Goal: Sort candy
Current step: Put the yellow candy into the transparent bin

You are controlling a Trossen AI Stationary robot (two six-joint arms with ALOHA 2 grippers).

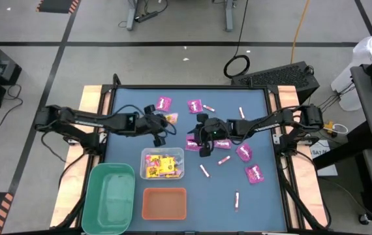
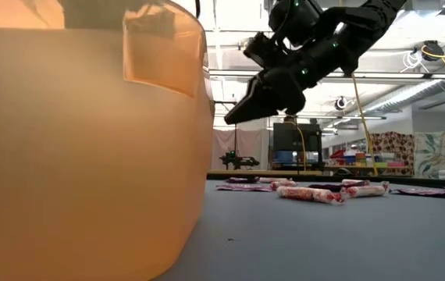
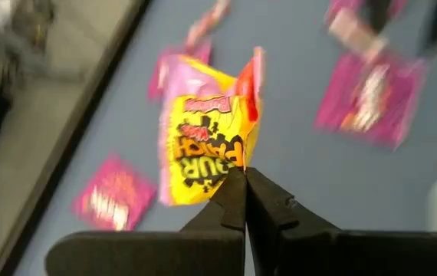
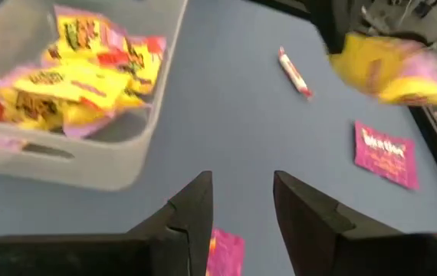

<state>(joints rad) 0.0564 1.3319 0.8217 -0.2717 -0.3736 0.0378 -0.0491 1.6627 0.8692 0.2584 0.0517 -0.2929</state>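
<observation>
The candy lies scattered on the blue table: magenta packets [image 1: 164, 102] and thin pink-and-white sticks [image 1: 223, 160]. My left gripper [image 3: 244, 180] is shut on one yellow packet [image 3: 203, 138], a little left of the table's middle [image 1: 170, 119]. At the middle of the table my right gripper [image 4: 241, 207] hangs open above a magenta packet [image 4: 222, 253], touching nothing. In the low view it shows high above the table [image 2: 238, 113]. More yellow packets [image 4: 73, 77] lie in the clear bin [image 1: 162, 163]. My left gripper pinches the yellow packet by one edge [image 3: 238, 162] between its two fingertips. The fingers come slanting down from the table's left. The packet sticks out beyond the fingertips, lifted clear of the table.
The clear bin stands just near of both grippers. A green bin [image 1: 111, 196] and an orange bin [image 1: 164, 203] stand at the near left; the orange bin [image 2: 82, 140] fills the left of the low view. More magenta packets [image 1: 255, 173] and a stick [image 1: 237, 199] lie at the right.
</observation>
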